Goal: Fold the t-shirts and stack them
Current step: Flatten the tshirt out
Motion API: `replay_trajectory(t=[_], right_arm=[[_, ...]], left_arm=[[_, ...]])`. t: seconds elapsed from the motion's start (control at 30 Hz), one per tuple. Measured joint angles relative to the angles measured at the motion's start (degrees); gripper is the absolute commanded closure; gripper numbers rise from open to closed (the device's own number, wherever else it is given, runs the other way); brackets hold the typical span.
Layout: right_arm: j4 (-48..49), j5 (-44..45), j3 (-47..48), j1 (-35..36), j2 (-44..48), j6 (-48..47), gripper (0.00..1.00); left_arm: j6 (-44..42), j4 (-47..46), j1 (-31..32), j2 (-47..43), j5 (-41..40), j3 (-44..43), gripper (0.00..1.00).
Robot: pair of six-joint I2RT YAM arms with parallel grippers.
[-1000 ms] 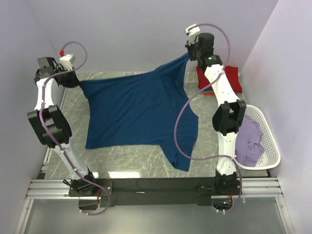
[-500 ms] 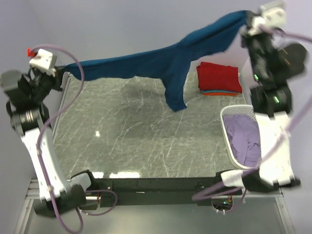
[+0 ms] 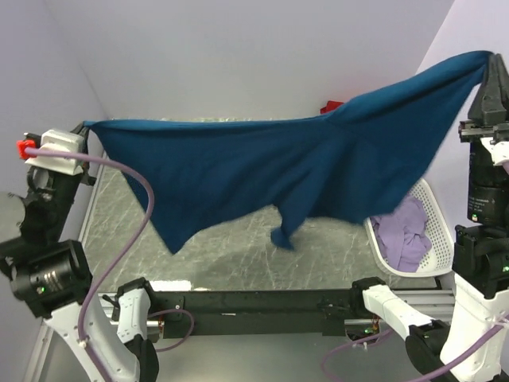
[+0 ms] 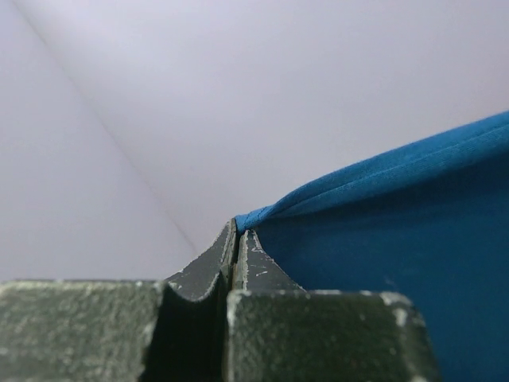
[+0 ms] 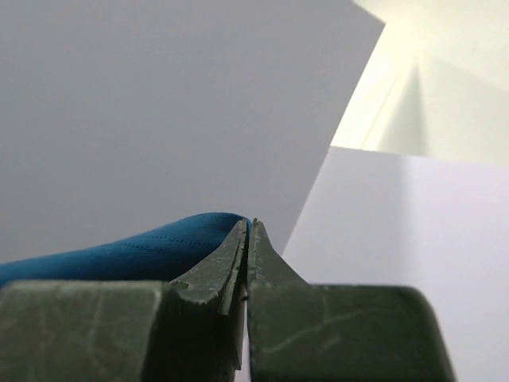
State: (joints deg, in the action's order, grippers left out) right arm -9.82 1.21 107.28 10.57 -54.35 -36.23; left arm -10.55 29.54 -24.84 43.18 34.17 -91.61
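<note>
While the left hand (image 3: pixel 86 126) is pinched fully closed on one corner, the blue t-shirt (image 3: pixel 278 171) hangs spread in the air above the desk (image 3: pixel 231 256), rising rightward to the right hand (image 3: pixel 487 60), likewise clamped closed on the opposite corner. White basket (image 3: pixel 439 232) holds purple clothes (image 3: pixel 402 229), desk's right edge.

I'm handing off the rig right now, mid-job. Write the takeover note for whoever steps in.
Left tool: shut on one end of the blue shirt.
Right tool: shut on the other end, held higher.
The shirt hangs stretched in the air over the table, not folded yet.
Purple clothes sit in the basket on the right. Something red peeks out at the far edge, mostly hidden.
Left to do: lay the blue shirt flat, fold it, stack it, then do the purple clothes.
</note>
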Motion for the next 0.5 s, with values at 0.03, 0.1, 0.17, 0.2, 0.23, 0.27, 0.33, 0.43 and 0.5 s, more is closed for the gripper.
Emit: replay_trajectory(t=[0.03,0.1,0.17,0.2,0.23,0.27,0.33,0.43,0.5], right_arm=[[0.4,0.0,0.4,0.0,-0.2,-0.8,1.0],[1.9,-0.2,0.7,-0.1,-0.9,-2.3,1.0],[3.3,-0.6,0.3,-0.1,-2.1,-3.3,1.0],[4.2,-0.9,-0.4,-0.1,-3.0,-3.9,1.0],[5.1,-1.3,-1.5,-0.1,-3.6,-4.2,1.0],[5.9,-1.7,-2.8,-0.1,-4.4,-4.4,1.0],[7.4,-3.1,-6.3,-0.1,-6.8,-4.6,1.0],[8.4,-5.3,-12.7,0.3,-12.0,-4.9,1.0],[8.8,-6.0,-16.5,1.3,-16.5,-5.4,1.0]], left_arm=[[-0.8,1.4,0.0,0.6,-0.3,-2.9,0.99],[-1.6,2.5,0.0,1.0,-0.5,-4.8,0.99],[-3.2,4.4,0.0,1.3,0.1,-5.0,0.99],[-3.9,5.4,0.0,1.5,0.4,-4.5,0.99],[-5.0,6.5,0.0,1.9,1.1,-3.5,0.99],[-5.9,7.7,0.0,2.4,1.8,-1.9,0.99],[-7.6,9.8,0.0,3.7,2.7,2.4,0.99],[-9.0,11.7,0.0,6.9,3.1,10.8,0.99],[-9.5,12.1,0.0,9.5,3.0,16.2,0.99]])
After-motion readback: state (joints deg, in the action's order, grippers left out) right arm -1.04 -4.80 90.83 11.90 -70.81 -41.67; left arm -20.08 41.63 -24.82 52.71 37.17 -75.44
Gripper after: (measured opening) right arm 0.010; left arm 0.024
